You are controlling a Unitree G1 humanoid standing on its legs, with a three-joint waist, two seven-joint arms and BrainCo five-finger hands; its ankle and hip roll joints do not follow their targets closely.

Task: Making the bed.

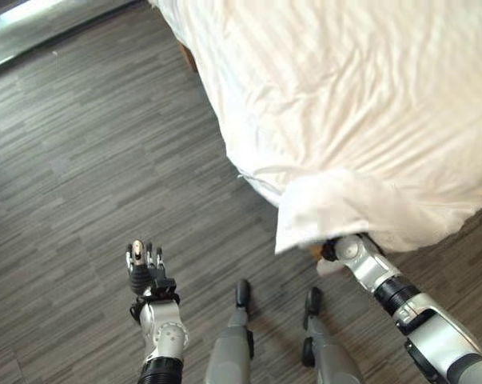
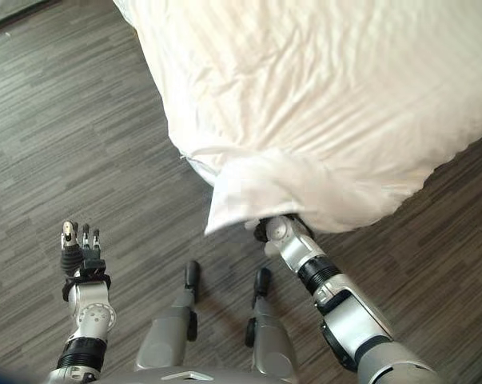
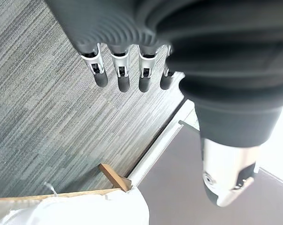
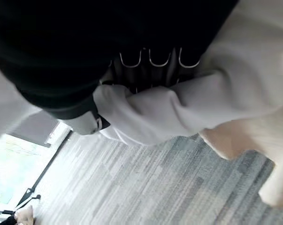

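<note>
A white duvet (image 1: 344, 96) covers the bed and hangs over its near corner (image 1: 328, 210). My right arm reaches up under that corner, and the hand's base (image 1: 351, 250) shows just below the hanging edge. In the right wrist view my right hand (image 4: 85, 123) has its fingers curled on a bunched fold of the duvet (image 4: 150, 110), the thumb pressed against it. My left hand (image 1: 145, 268) hovers over the floor well left of the bed, its fingers (image 3: 122, 77) straight and holding nothing.
Grey wood-pattern floor (image 1: 89, 160) spreads left of and in front of the bed. A wooden bed leg (image 1: 186, 56) shows under the duvet's far left edge. A bright window strip (image 1: 33, 20) runs along the far left.
</note>
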